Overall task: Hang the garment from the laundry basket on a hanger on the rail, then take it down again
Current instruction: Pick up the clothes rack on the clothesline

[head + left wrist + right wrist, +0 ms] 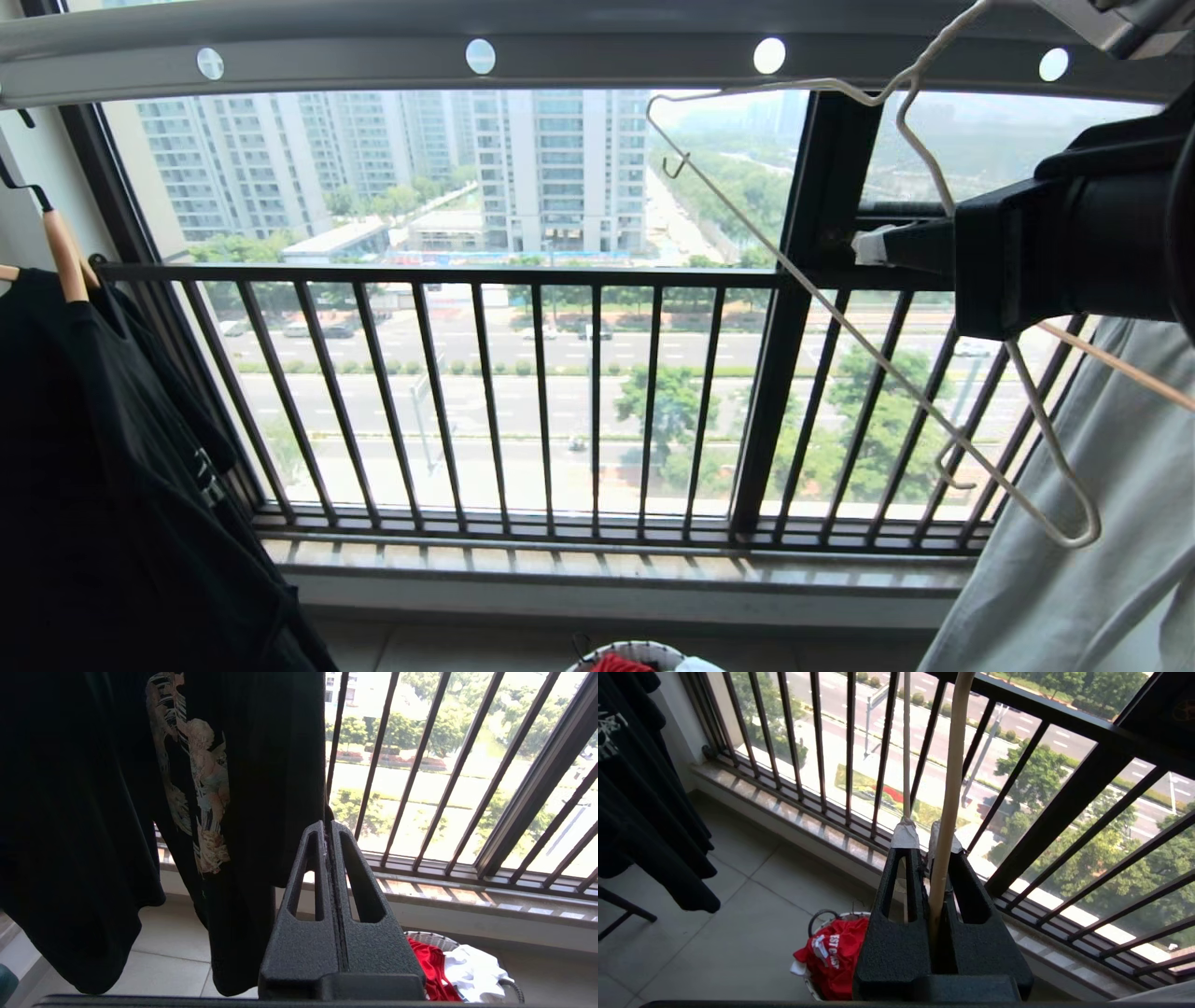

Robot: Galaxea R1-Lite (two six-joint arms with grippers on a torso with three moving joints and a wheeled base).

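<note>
The grey rail (pixel 607 47) with round holes runs across the top. My right gripper (pixel 873 245) is raised at the right, just below it, shut on the cream-white wire hanger (pixel 738 213), which hangs tilted with its hook reaching up toward the rail. In the right wrist view the hanger (pixel 952 765) runs up between the taped tips of that gripper (pixel 922 837). The red garment (pixel 836 952) lies bunched in the laundry basket (pixel 821 915) on the floor below; the garment (pixel 432 970) shows there in the left wrist view too. My left gripper (pixel 327 826) is shut and empty, well above the basket, beside the hanging black garment.
A black garment (pixel 112 467) hangs at the left on a wooden hanger (pixel 65 257). A pale garment (pixel 1074 560) hangs at the right. The dark barred window railing (pixel 523 392) stands behind. A white T-shirt (pixel 472 970) lies beside the red one in the basket.
</note>
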